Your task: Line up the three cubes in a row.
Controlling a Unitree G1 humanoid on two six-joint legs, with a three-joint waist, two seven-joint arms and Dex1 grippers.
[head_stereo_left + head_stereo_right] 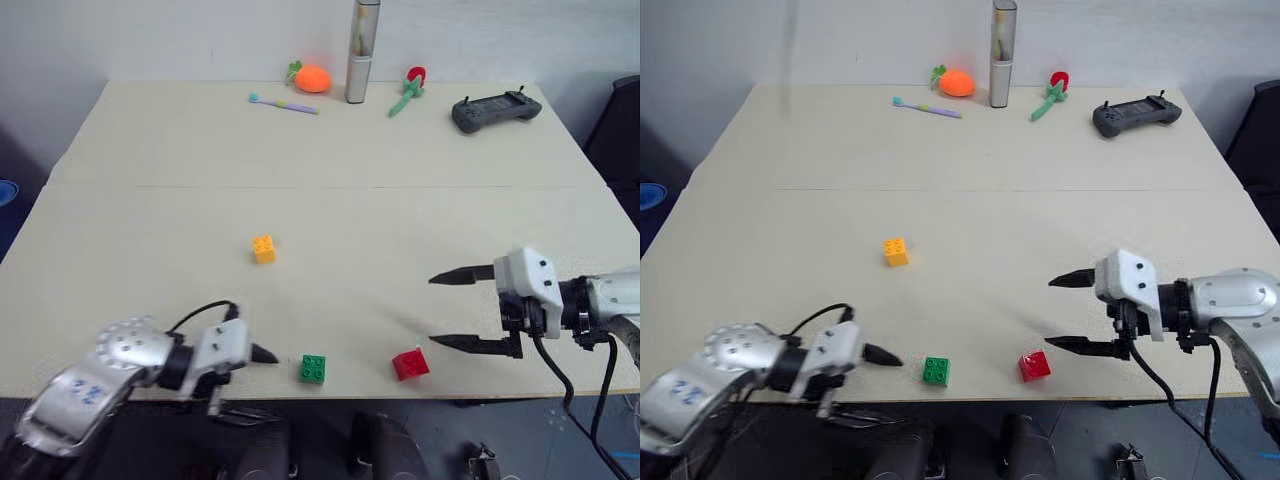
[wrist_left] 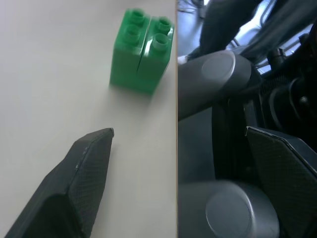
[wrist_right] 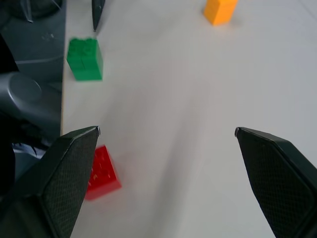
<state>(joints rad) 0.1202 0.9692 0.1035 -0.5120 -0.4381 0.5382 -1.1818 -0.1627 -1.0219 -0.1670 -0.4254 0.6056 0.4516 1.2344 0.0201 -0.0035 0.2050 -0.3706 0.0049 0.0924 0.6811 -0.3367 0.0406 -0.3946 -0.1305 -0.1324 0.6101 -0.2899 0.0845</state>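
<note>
Three studded cubes lie on the pale table. The yellow cube sits toward the middle left. The green cube and the red cube sit near the front edge, a short gap apart. My left gripper is open just left of the green cube, with one fingertip over the table and the other past its edge. My right gripper is open and empty, right of the red cube and slightly above it.
Along the far edge lie an orange carrot toy, a toothbrush, an upright metal cylinder, a red and green toy and a dark game controller. The table's front edge runs right beside the green cube.
</note>
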